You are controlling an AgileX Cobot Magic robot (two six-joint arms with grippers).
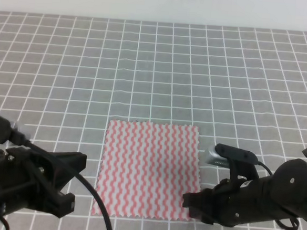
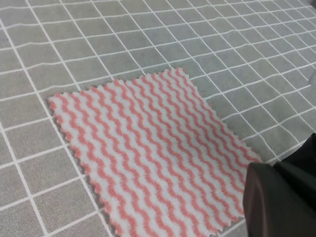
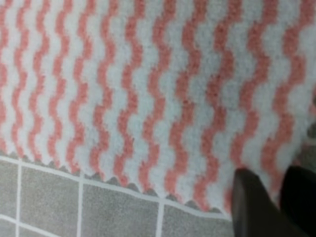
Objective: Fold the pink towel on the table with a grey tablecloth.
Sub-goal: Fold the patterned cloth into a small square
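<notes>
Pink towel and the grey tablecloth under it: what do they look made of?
The thin pink-and-white wavy-striped towel looks like soft, matte nonwoven or microfibre cloth: fuzzy nap in the right wrist view, pinked zigzag edges, lying flat. The grey tablecloth with the white grid looks like matte fabric with a printed pattern; slightly wavy grid lines suggest soft cloth, though weave is unresolved.

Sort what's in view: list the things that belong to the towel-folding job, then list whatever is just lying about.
Belongs to the job:
- pink towel, lying flat and unfolded
- grey tablecloth under it
- right gripper, at the towel's near right corner
- left gripper, just off the towel's left edge

Lying about:
- nothing else shows on the cloth in any view
</notes>
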